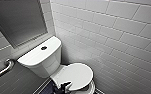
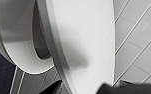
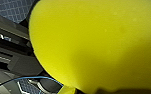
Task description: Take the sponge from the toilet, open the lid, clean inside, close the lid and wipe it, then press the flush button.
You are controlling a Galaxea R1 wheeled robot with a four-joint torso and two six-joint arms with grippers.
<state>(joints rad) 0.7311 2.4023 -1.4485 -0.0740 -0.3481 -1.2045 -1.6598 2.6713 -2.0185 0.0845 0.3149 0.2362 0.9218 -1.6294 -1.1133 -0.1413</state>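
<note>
Two wrist views add detail: the right shows the sponge (image 3: 96, 45) close up, grasped by the right gripper (image 3: 101, 91); the left shows a dark gap between the lid (image 2: 86, 42) and the toilet (image 2: 16, 45) rim. Head view: left gripper (image 1: 64, 86) at the lid's front edge, not gripping it

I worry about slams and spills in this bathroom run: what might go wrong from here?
1. The left claw is at the near rim of the lid, and the left wrist view shows a gap between lid and bowl; the smooth lid may slip and slam down.
2. The sponge looms large before the right wrist camera, hiding much beyond it, so aiming it into the bowl may be hard.
</note>
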